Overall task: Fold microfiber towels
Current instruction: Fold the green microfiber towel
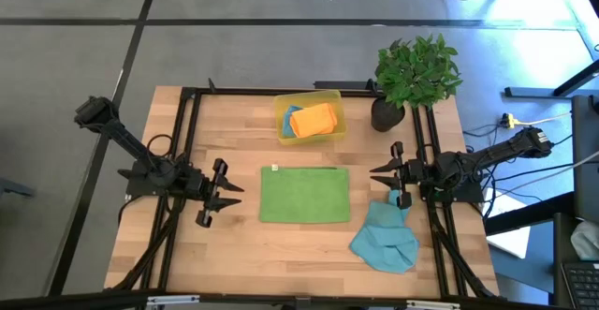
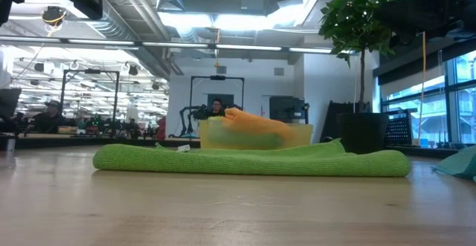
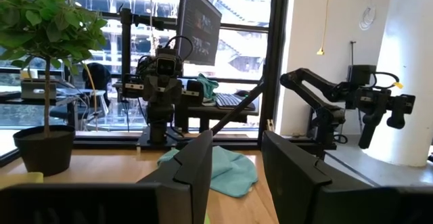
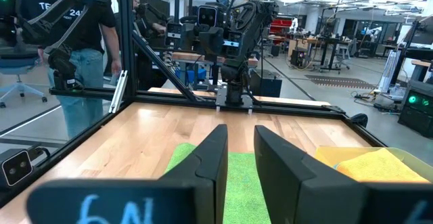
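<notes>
I see my left gripper (image 1: 227, 196) part open and empty, right gripper (image 1: 379, 184) narrowly parted, seemingly empty, flat green microfiber towel (image 1: 304, 195) between, crumpled teal-blue microfiber towel (image 1: 387, 239) beside, orange towel (image 1: 313, 120) in translucent yellow plastic bin (image 1: 336, 98).

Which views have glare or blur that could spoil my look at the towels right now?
High view: cold glare on the floor at the top right corner; the green towel and teal towel are evenly lit. Low view: bright ceiling lights, the table's near edge soft, the plastic bin hazy. Left wrist view: bright windows put the plant in backlight. Right wrist view: near fingers blurred.
</notes>
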### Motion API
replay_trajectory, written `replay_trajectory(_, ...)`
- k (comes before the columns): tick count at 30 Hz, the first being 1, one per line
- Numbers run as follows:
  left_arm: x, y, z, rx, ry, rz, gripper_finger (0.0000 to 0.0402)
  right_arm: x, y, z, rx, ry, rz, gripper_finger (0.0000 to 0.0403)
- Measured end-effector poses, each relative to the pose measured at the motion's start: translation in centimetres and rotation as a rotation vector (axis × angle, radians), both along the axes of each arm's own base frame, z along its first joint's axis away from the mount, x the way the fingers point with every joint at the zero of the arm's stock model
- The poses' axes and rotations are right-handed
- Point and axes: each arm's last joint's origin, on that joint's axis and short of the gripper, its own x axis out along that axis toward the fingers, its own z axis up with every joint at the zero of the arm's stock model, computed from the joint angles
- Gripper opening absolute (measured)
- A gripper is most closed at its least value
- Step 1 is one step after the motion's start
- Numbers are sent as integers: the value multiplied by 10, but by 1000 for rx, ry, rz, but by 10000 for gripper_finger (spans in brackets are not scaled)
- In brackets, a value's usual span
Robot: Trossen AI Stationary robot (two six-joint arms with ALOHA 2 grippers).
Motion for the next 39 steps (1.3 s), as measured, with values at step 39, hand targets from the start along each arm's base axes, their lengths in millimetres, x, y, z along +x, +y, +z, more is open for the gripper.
replay_trajectory(39,0,15,14,97,-107,289,120,0,0,0,0,0,0,76)
